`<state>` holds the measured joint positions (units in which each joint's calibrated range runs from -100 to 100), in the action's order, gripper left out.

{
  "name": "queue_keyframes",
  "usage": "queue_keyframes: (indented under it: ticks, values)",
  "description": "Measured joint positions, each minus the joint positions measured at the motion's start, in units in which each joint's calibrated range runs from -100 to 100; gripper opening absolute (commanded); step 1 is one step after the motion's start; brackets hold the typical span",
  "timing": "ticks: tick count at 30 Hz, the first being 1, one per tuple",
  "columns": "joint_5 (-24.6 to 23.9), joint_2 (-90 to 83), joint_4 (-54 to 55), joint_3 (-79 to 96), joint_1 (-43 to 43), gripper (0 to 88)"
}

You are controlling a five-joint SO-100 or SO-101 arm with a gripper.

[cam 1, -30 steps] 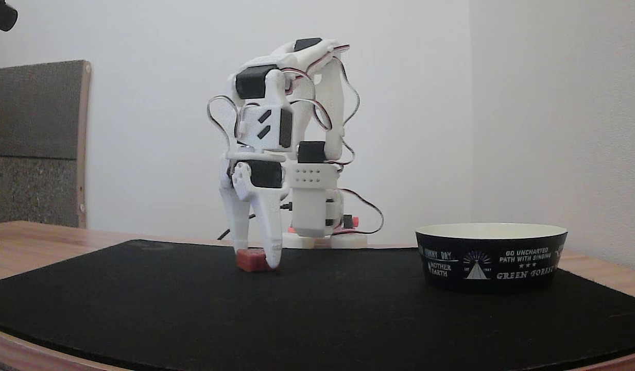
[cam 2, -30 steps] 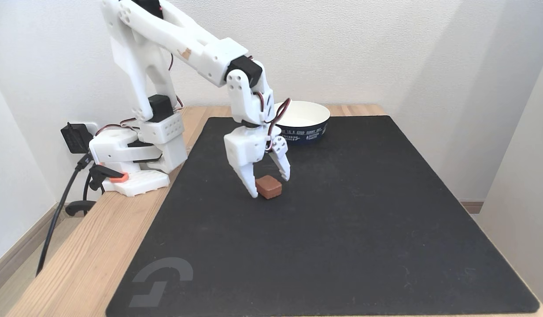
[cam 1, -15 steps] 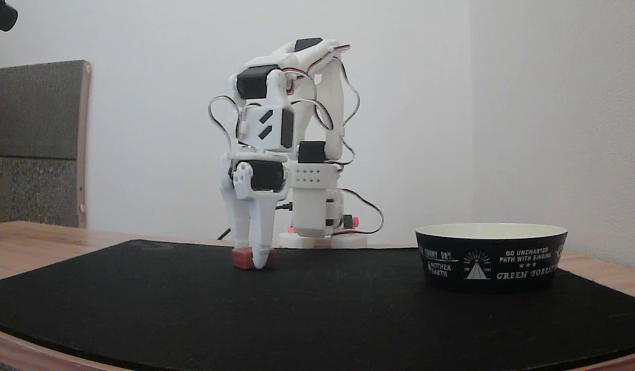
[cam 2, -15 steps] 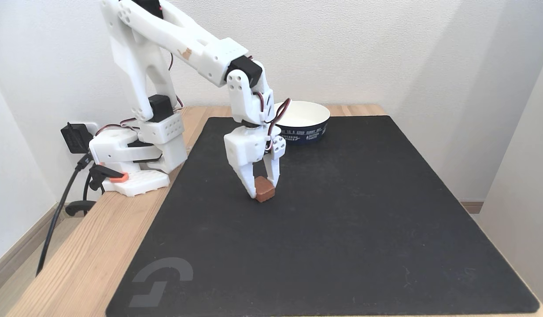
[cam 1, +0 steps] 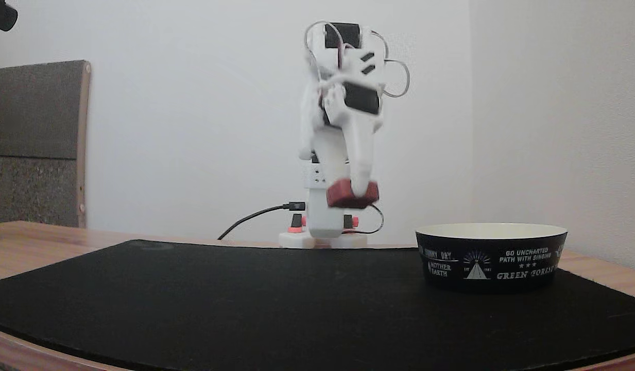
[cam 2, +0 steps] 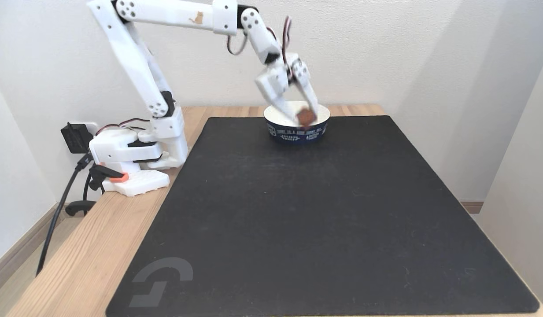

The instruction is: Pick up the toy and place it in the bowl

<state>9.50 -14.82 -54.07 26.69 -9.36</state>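
While end effector (cam 1: 354,189) grips toy (cam 1: 352,194) aloft, bowl (cam 1: 491,256) on black mat (cam 2: 306,211), cable (cam 1: 250,217) behind

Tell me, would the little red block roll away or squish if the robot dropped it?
Probably neither. The red block looks flat-sided and low, so it would likely land and stay put rather than roll. It keeps its boxy shape while pinched in the gripper, which suggests it is stiff. It seems light, since two thin jaws carry it above the black mat.

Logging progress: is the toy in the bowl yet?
Not yet. The toy hangs in the gripper, jaws shut on it, above and clear of the bowl.
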Motion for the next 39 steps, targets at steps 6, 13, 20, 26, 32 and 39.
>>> queue_keyframes:
  ticks: [6, 13, 20, 26, 32, 39]
  values:
    - [-6.7, -0.4, 10.3, 2.3, -15.1, 3.0]
    - [-11.5, -0.4, 18.5, 11.1, -18.8, 29.7]
    - [-12.0, -1.2, 19.5, 13.8, -18.5, 32.3]
    - [-12.0, -5.8, 18.8, 13.8, -10.8, 25.8]
    - [-11.9, -21.6, 14.4, 21.4, 1.2, 3.0]
    - [-12.0, -43.4, 15.0, 49.9, 5.2, 3.0]
